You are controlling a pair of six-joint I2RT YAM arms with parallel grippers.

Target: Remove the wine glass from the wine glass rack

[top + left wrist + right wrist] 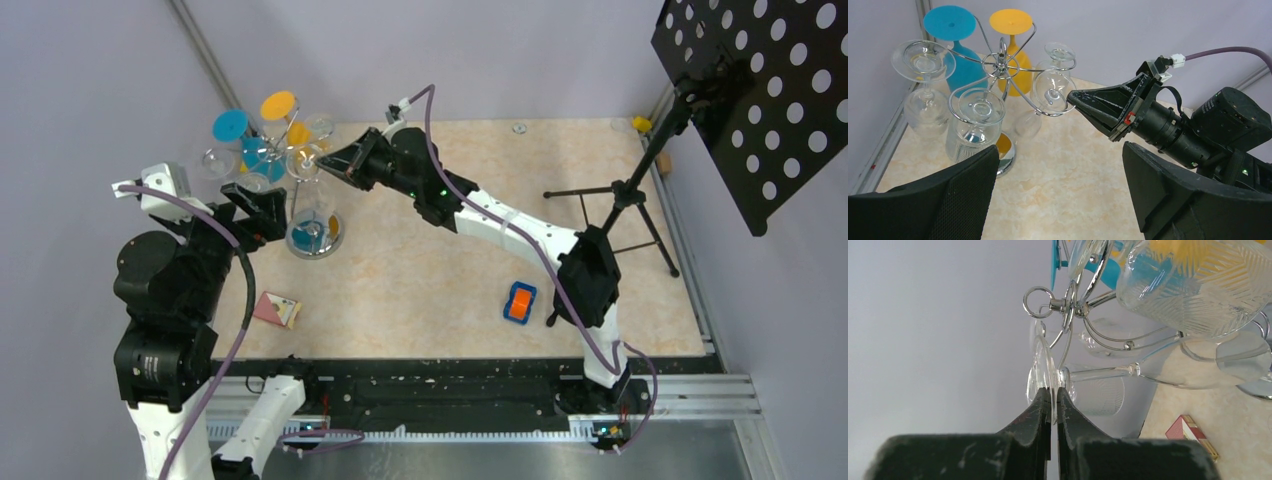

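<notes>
One wire rack is standing at the far left corner of the table, carrying six hanging glasses: four clear, one blue glass, one yellow glass. Two arms.

Right arm is stretching high across the table. The right gripper is pinching the foot of a clear wine glass, which is hanging in a curl on the rack's right side.

Left arm is hunching beside the rack, and the left gripper is gaping wide, holding nothing.
</notes>
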